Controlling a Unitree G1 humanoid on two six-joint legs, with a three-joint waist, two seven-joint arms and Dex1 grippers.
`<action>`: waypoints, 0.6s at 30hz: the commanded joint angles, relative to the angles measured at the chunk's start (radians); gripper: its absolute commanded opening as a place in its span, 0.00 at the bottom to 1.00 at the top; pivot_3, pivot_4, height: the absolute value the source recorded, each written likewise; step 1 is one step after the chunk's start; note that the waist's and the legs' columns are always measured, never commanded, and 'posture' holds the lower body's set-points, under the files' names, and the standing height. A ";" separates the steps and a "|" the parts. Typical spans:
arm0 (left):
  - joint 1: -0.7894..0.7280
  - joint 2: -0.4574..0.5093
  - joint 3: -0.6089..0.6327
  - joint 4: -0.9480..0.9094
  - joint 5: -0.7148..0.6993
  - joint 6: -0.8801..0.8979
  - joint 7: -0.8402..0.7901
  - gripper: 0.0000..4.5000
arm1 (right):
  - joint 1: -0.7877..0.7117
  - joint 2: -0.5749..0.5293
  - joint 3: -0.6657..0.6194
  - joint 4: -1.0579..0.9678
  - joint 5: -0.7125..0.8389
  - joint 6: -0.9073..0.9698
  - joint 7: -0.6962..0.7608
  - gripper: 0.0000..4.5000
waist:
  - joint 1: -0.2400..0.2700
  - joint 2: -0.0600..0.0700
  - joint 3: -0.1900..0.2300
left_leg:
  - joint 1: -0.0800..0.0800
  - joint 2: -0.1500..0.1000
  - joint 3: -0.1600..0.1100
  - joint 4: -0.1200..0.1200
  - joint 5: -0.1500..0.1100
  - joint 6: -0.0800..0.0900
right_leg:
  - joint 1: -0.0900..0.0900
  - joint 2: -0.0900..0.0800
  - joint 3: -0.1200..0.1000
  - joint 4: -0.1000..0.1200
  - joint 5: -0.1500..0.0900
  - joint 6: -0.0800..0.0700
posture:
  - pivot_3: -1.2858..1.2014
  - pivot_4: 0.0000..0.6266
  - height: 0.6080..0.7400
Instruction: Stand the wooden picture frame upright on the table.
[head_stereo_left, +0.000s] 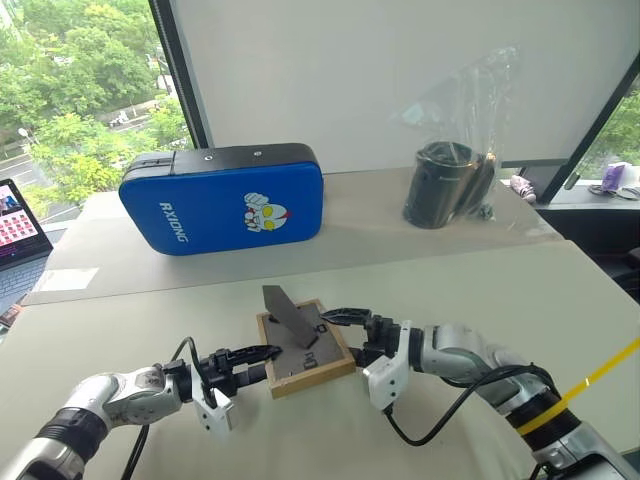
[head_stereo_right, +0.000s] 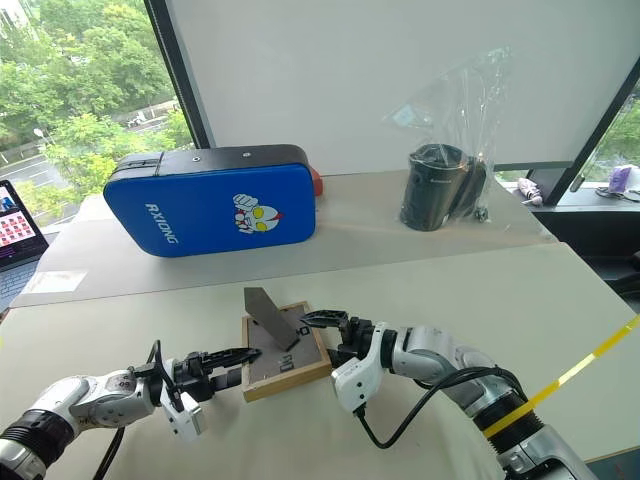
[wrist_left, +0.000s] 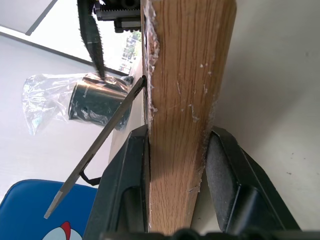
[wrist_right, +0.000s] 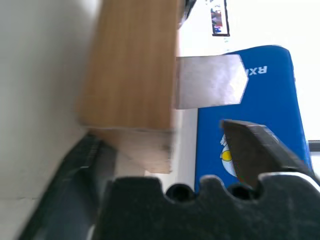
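While picture frame (head_stereo_left: 303, 349) lies back-up at lower centre of table (head_stereo_left: 560, 300), fold-out stand (head_stereo_left: 288, 315) sticks up from its dark back. Left gripper (head_stereo_left: 262, 362) comes in from lower left, fingers (wrist_left: 131, 190) pinching frame's near-left wooden edge, one above, one below. Right gripper (head_stereo_left: 340, 330) reaches from lower right; fingers spread around frame's right edge, upper one clear of wood, not clamped. Blue case (head_stereo_left: 222, 198) upper left, black cylinder in plastic bag (head_stereo_left: 445, 183) upper right, both well apart from frame.
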 joint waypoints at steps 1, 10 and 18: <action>0.024 -0.005 -0.005 0.023 0.028 -0.006 -0.042 0.25 | 0.000 0.008 -0.043 -0.072 0.015 -0.026 -0.038 0.47 | -0.001 0.000 0.000 | 0.000 0.000 0.000 0.000 0.000 0.000 | 0.000 0.000 0.000 0.000 0.000 0.000 | 0.52 0.24 1.00; 0.024 -0.028 0.024 0.059 -0.037 0.002 -0.079 0.36 | 0.005 0.002 -0.035 -0.099 0.068 0.001 0.021 0.27 | -0.001 -0.001 0.000 | 0.001 0.000 0.000 0.000 0.000 0.001 | 0.001 0.000 0.000 0.000 0.000 0.000 | 0.52 0.24 1.00; 0.137 -0.021 0.131 -0.052 -0.391 0.172 -0.191 0.92 | -0.032 0.022 -0.102 -0.146 0.298 0.233 0.162 0.27 | -0.011 -0.002 0.001 | 0.000 0.001 0.000 0.000 0.000 0.001 | 0.000 0.001 0.000 0.001 0.000 0.000 | 0.52 0.24 1.00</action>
